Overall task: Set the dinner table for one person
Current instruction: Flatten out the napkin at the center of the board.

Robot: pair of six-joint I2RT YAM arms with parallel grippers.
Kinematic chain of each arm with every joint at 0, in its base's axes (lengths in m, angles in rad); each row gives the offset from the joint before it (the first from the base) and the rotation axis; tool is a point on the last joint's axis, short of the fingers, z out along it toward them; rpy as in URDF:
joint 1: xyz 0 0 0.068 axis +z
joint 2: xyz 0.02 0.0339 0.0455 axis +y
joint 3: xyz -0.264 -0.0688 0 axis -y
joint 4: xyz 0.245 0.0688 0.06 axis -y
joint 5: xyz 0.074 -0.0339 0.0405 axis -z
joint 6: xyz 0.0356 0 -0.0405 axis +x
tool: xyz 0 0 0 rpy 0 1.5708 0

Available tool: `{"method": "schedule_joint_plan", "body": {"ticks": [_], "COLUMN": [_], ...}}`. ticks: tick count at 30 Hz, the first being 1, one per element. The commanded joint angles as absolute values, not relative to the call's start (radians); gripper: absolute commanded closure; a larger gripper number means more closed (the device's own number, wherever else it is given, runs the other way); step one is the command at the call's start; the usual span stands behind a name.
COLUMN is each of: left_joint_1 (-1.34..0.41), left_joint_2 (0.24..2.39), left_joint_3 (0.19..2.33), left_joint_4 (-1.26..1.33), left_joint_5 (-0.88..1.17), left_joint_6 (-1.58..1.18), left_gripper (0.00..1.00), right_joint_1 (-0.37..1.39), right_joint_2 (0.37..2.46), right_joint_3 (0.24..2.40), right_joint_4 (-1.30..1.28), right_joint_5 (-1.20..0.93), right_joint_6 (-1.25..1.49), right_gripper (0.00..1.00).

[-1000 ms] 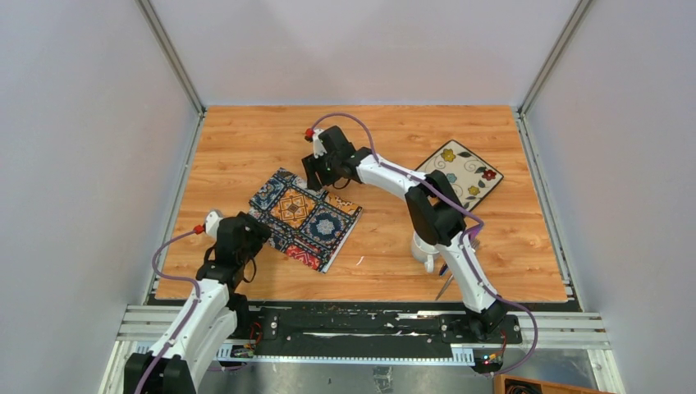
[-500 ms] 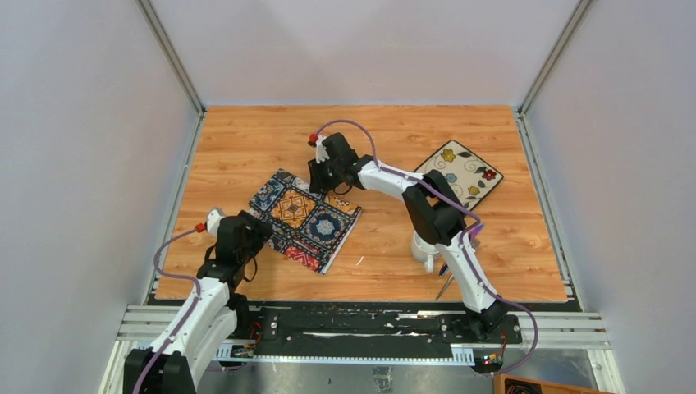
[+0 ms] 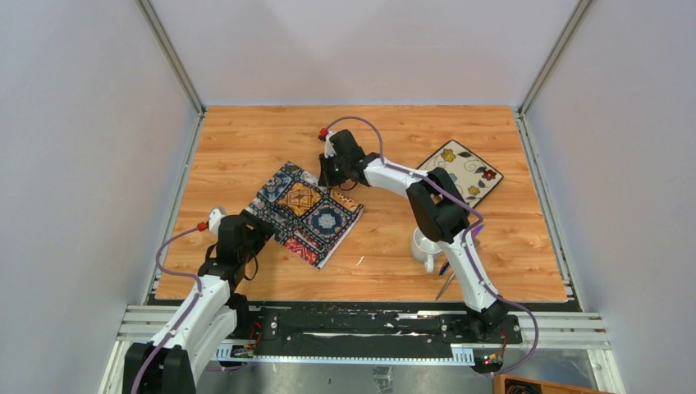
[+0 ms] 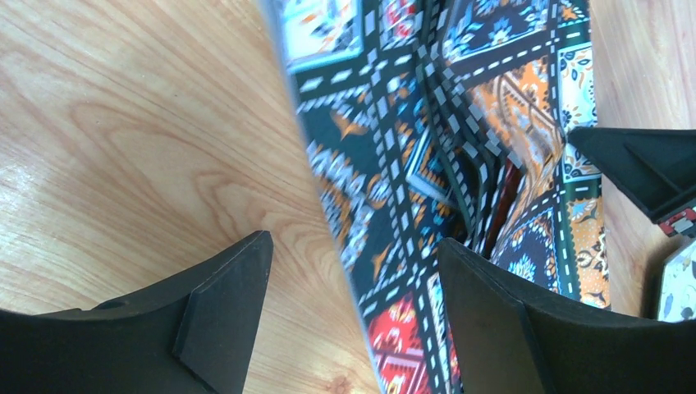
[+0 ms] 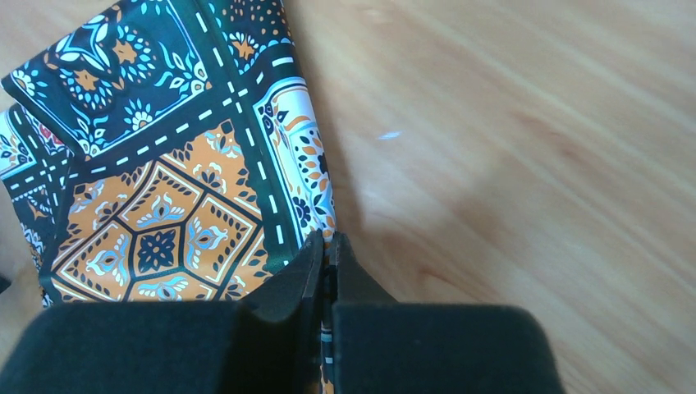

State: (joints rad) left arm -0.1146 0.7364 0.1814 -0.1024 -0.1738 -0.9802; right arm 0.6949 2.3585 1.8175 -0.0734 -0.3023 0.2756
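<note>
Between the pinched jaws of our right gripper sits one edge of the placemat. Our left gripper gapes wide astride the cloth's other end (gripping nothing). The dinner table lies directly beneath both. We risk the thin cloth slipping free, or bunching if dragged one-handed. We read no lettering anywhere.

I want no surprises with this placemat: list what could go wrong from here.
1. The right gripper pinches only the very edge of the folded placemat; a pull may slip it free.
2. The left gripper stands open astride the mat's near edge, so the cloth could drag or bunch instead of unfolding.
3. The white mug sits just by the right arm's elbow; a swing might knock it.
</note>
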Motion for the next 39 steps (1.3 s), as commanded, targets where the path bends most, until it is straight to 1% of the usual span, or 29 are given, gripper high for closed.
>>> {"method": "schedule_joint_plan", "body": {"ticks": [1,8,12,18,24,30,39], "left_joint_1": [-0.120,-0.120,-0.123,-0.130,-0.141,-0.161,-0.182], "left_joint_2": [0.746,0.778,0.798,0.804,0.817,0.879,0.885], "left_joint_3": [0.187,0.190,0.190,0.192,0.206,0.251,0.255], "left_joint_4": [-0.074,-0.043,-0.025,-0.015,-0.009,-0.005,0.020], "left_joint_5": [-0.169,-0.160,-0.153,-0.158,-0.181,-0.183,-0.195], "left_joint_6": [-0.976,-0.980,-0.983,-0.989,-0.999,-0.993,-1.002], "left_gripper": [0.21,0.22,0.22,0.22,0.23,0.23,0.23], "right_joint_1": [0.592,0.497,0.479,0.489,0.535,0.602,0.668], "right_joint_2": [2.320,2.202,2.163,2.157,2.138,2.172,2.150], "right_joint_3": [1.750,1.537,1.452,1.444,1.443,1.529,1.487], "right_joint_4": [-0.069,0.075,0.150,0.131,0.089,0.027,0.004], "right_joint_5": [-0.093,0.067,0.068,0.029,0.085,0.090,0.169], "right_joint_6": [0.351,0.598,0.675,0.739,0.809,0.908,0.978], "right_gripper": [1.00,1.00,1.00,1.00,1.00,1.00,1.00]}}
